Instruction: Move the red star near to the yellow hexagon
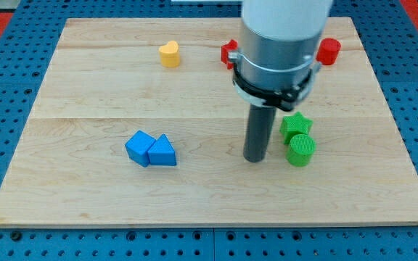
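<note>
Far behind my tip (pixel 255 159), no fingers to report, red star (pixel 228 53) sits half-hidden right of yellow block (pixel 169 54); risk: tip nudging green star (pixel 295 125) when departing.

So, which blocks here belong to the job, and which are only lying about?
Belong to the job:
red star, partly hidden behind the arm
yellow block, hexagon shape not clear
my tip, beside the green blocks

Lying about:
yellow heart
red cylinder
green star
green cylinder
blue cube
blue triangle
</note>
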`<state>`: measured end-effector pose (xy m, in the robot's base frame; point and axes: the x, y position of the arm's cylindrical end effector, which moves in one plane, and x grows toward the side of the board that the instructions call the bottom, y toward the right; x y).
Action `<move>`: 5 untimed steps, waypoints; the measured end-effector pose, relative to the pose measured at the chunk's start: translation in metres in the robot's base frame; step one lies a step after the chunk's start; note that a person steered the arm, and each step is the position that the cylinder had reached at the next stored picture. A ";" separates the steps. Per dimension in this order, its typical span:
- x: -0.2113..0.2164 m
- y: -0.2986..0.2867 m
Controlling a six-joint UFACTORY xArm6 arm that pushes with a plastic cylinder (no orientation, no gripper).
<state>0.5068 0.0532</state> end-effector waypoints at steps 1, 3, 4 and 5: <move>-0.037 -0.002; -0.104 -0.003; -0.130 -0.012; -0.152 -0.029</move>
<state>0.3547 0.0238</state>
